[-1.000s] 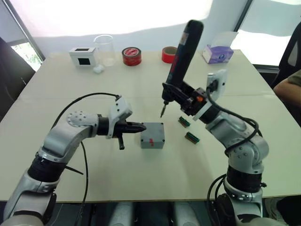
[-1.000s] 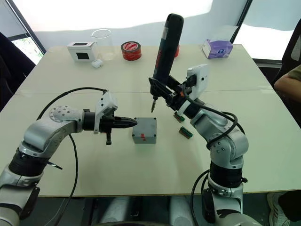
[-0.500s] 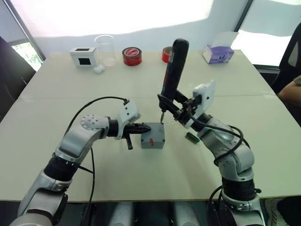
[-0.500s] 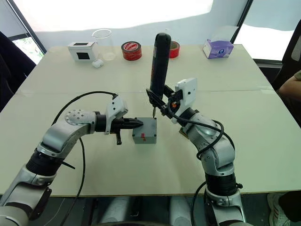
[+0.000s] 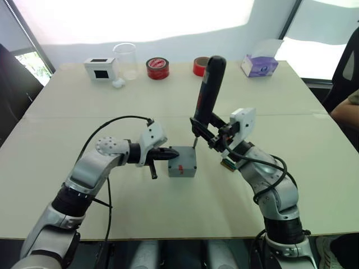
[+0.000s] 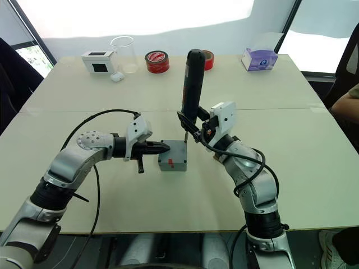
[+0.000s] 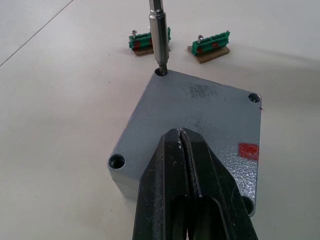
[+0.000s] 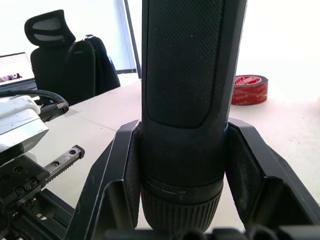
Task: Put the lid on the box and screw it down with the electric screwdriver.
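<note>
Left eye view: grey box [image 5: 182, 162] with the lid [image 5: 183, 154] on it sits mid-counter [image 5: 168, 218], red mark facing the camera. Left gripper [image 5: 171, 154] rests on the lid's top. Right gripper [image 5: 208, 124] holds the electric screwdriver [image 5: 208, 89] near upright, bit down at the lid's far right corner. Two green terminal blocks [image 5: 227, 163] lie just right of the box. White box with black window [image 5: 101, 67], clear beaker [image 5: 124, 59], two red tape rolls [image 5: 157, 68] and a tissue box [image 5: 259, 64] line the far edge.

Left wrist view: fingers [image 7: 192, 195] pressed together, tips on the lid top; the bit sits in one corner screw hole [image 7: 160, 71].

Right wrist view: fingers [image 8: 120, 170] pinch the screwdriver's black body from both sides.
</note>
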Motion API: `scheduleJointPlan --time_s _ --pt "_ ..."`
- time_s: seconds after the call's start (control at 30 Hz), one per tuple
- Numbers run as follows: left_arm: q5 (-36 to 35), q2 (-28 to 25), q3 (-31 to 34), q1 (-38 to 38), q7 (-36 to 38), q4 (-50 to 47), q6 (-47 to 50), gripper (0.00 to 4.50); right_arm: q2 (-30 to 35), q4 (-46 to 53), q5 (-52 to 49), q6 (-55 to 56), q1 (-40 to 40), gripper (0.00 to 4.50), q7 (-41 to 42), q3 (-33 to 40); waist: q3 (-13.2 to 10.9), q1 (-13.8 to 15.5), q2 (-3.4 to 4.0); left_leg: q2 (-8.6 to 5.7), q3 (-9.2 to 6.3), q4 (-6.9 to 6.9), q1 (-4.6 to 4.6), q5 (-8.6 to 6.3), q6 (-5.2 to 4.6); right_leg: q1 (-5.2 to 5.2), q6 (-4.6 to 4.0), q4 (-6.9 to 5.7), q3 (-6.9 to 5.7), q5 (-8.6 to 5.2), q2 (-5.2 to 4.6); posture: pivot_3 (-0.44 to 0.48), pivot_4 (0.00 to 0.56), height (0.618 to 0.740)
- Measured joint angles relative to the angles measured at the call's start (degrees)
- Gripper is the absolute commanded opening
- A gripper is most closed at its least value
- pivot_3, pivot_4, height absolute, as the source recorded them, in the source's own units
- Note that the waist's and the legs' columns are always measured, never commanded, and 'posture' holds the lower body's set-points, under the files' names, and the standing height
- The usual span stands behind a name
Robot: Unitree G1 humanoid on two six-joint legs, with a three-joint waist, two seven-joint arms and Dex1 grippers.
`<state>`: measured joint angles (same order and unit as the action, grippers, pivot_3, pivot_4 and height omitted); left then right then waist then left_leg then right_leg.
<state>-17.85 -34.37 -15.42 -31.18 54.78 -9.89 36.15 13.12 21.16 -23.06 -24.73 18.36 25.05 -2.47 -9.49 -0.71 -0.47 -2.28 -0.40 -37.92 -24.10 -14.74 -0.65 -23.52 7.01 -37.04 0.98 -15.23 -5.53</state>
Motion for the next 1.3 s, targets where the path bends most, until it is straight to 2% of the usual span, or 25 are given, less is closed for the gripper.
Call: scheduleJointPlan --time_s 0.17,0.47,0.87,1.03,1.3 --pt "1.5 -0.4 -1.0 0.5 0.1 -0.1 -1.5 0.00 -0.4 -0.5 1.0 -0.3 0.1 1.75 -1.3 -0.8 0.0 0.0 -0.03 0.00 -0.01 0.11 0.75 -0.08 -0.09 0.75 -0.02 0.11 0.00 -0.11 -0.02 0.000 0.150 0.740" --pt "2.4 0.2 -1.2 0.7 0.0 -0.1 -1.6 0.00 -2.5 -2.8 3.5 1.7 0.2 1.75 -4.2 -2.3 0.4 0.1 -0.11 0.00 -0.05 0.14 0.79 -0.08 -0.08 0.79 -0.03 0.10 -0.01 -0.12 -0.03 0.000 0.150 0.740" --pt "2.4 0.3 -1.2 1.2 0.0 -0.1 -1.4 0.00 -1.5 -2.7 6.0 6.4 -2.7 1.75 -2.8 -4.2 0.8 0.1 -0.21 0.00 -0.09 0.23 0.89 -0.08 -0.08 0.92 -0.05 0.22 -0.04 -0.13 -0.04 0.000 0.150 0.740" --pt "2.5 0.3 -1.5 1.4 0.1 0.0 -1.2 0.00 0.7 -1.9 9.2 9.4 -4.1 1.75 -1.2 -7.0 0.9 0.0 -0.28 0.02 -0.10 0.89 1.72 -0.09 -0.08 1.51 -0.06 0.87 -0.09 -0.14 -0.06 0.000 0.150 0.740" --pt "2.7 0.3 -1.7 1.4 0.2 0.0 -1.3 0.00 0.6 -1.7 9.7 9.5 -4.5 1.75 -1.1 -7.0 1.2 0.1 -0.35 0.06 -0.14 0.94 1.73 -0.10 -0.06 1.52 -0.20 0.93 -0.05 -0.22 -0.18 0.000 0.150 0.740"
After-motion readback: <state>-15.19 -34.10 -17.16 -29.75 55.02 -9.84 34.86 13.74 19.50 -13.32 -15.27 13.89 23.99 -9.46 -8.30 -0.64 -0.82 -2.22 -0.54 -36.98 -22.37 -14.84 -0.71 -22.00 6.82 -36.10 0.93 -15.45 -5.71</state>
